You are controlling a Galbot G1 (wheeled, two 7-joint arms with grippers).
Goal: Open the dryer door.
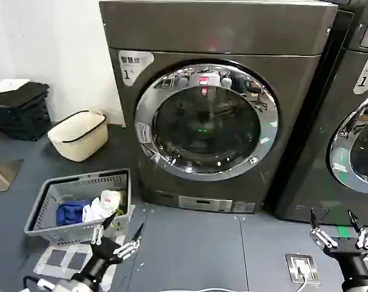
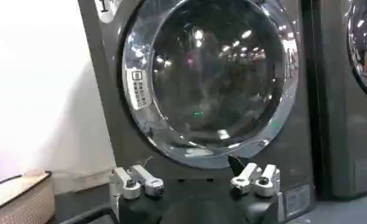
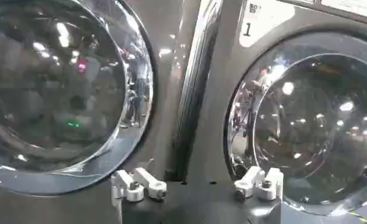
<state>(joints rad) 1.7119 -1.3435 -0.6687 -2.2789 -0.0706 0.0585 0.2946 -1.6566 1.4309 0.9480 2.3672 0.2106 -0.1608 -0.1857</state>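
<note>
Two grippers: both parked low near the floor in front of the machines, nothing in either one, so the job hasn't really started yet.
Dryer door (image 1: 206,119): shut flush against the front of machine 1, chrome rim seated all the way round, dark glass showing reflections and a small green light. It sits dead ahead of the robot, well above both grippers.
Left gripper (image 1: 118,238): down by the laundry basket (image 1: 47,207), jaws spread wide, aimed up at the door in its wrist view (image 2: 195,181). Looks like a ready pose, not a grab.
Right gripper (image 1: 340,228): over the floor in front of the neighbouring machine (image 1: 354,121), jaws also wide apart. Its wrist view has the dark gap between the two machines roughly centred, which puts it nearer the door's right edge.
Handle side: honestly can't tell which edge has the latch; the sticker on the rim's left (image 2: 136,88) might mark the hinge side, just my guess.
Next move: probably one arm rises to the rim and hooks it.
Other stuff: cream bucket (image 1: 79,135) off to the left, out of the door's swing I'd say.
</note>
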